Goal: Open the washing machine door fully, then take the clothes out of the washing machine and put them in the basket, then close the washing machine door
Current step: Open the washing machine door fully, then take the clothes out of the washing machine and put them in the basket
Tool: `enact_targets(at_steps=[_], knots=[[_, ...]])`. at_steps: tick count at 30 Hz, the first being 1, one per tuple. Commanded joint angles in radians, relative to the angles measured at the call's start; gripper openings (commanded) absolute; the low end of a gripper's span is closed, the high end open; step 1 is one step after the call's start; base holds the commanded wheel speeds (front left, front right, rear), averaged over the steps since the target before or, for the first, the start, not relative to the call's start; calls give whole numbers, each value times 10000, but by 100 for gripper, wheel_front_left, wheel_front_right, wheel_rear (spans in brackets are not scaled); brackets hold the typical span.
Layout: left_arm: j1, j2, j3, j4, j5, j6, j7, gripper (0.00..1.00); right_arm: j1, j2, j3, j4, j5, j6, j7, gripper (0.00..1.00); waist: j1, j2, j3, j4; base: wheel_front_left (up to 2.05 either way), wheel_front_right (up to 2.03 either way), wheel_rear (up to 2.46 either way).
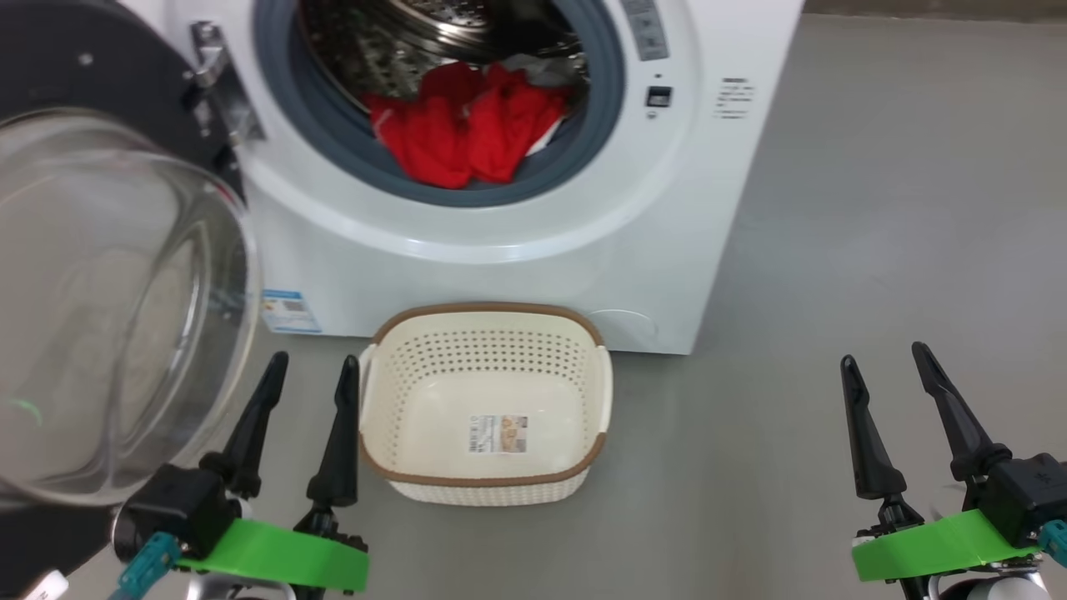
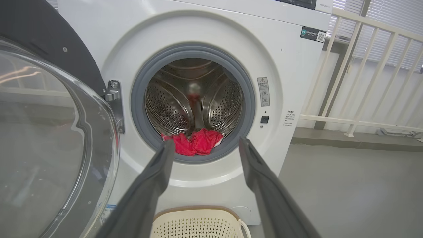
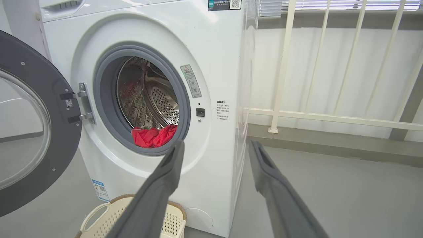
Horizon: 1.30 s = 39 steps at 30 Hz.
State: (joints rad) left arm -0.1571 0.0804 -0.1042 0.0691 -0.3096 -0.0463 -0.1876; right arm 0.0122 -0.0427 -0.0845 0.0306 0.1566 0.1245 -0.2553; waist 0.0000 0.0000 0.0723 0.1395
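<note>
Red clothes [image 1: 467,133] lie bunched at front lip of steel drum [image 1: 400,42], spilling onto grey seal [image 1: 333,142] of the washing machine [image 1: 533,275]: easy reach from outside. Washing machine door [image 1: 108,292] stands swung out to robot's left on its hinge, so opening is unblocked; prob. fully open. Basket [image 1: 492,310] sits on floor [image 1: 875,250] right below opening, close to machine front, empty bar a paper label, so clothes only need a short drop. Left gripper [image 1: 313,362] is just beside basket, right gripper [image 1: 884,352] well apart to the right; both jaws wide, holding nothing.
</note>
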Motion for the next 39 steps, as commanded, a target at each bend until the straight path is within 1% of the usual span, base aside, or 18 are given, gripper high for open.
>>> enact_targets(at_steps=[1, 4, 7, 11, 17, 20, 27, 39], knots=[[12, 156, 363, -264, -34, 114, -56, 100, -327, -75, 241, -292, -30, 62, -63, 100, 0, 0, -42, -588, 0, 0, 0], [208, 131, 433, -239, -61, 263, -124, 100, -268, -75, 483, -390, -86, 62, -63, 100, 0, 0, -91, -867, 0, 0, 0], [367, 175, 440, -187, -23, 307, -197, 100, -147, -75, 508, -456, -169, 62, -64, 100, 0, 0, -165, -1091, 0, 0, 0], [529, 208, 420, -180, 5, 301, -288, 100, -8, -75, 345, -501, -129, 62, -64, 100, 0, 0, -250, -1281, 0, 0, 0], [1002, 228, 339, -301, -154, 132, -391, 100, 292, -75, 207, -562, -6, 62, -64, 100, 0, 0, -481, -1677, 0, 0, 0], [1200, 284, 312, -347, -56, 183, -437, 100, 482, -75, 185, -611, 68, 62, -64, 100, 0, 0, -628, -1807, 0, 0, 0], [1457, 342, 260, -360, -73, 122, -527, 100, 800, -75, -20, -757, 172, 62, -64, 100, 0, 0, -785, -1932, 0, 0, 0], [1610, 447, 260, -329, 67, 404, -449, 100, 933, -75, -135, -873, 138, 62, -64, 100, 0, 0, -913, -1898, 18, -18, 0]])
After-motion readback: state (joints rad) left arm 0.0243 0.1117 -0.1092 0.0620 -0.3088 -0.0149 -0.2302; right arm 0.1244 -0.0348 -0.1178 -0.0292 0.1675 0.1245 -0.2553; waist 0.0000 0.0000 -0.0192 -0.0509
